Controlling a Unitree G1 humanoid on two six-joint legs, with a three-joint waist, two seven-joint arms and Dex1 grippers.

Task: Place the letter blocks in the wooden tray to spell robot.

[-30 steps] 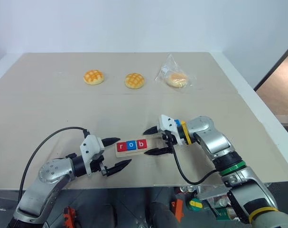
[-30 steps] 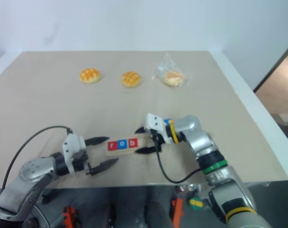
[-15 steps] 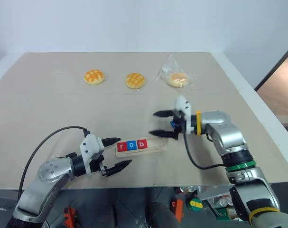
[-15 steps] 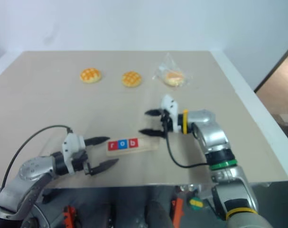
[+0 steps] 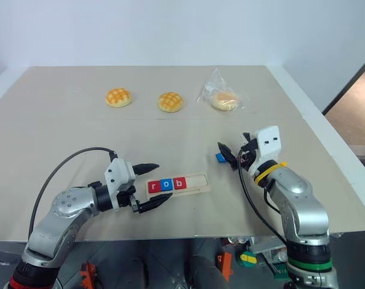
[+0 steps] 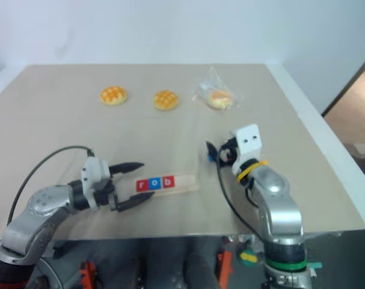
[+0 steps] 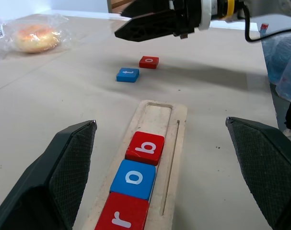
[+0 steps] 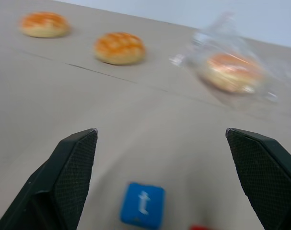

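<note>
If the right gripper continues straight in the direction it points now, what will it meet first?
Probably nothing close by: it would pass above the blue t block, which lies on the table just ahead, below the open fingers of the right gripper. The way looks free up to the buns; the depth is hard to judge.

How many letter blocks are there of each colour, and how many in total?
Red blocks: 3 (r, b, loose one)
Blue blocks: 2 (o, t)
Total: 5
</note>
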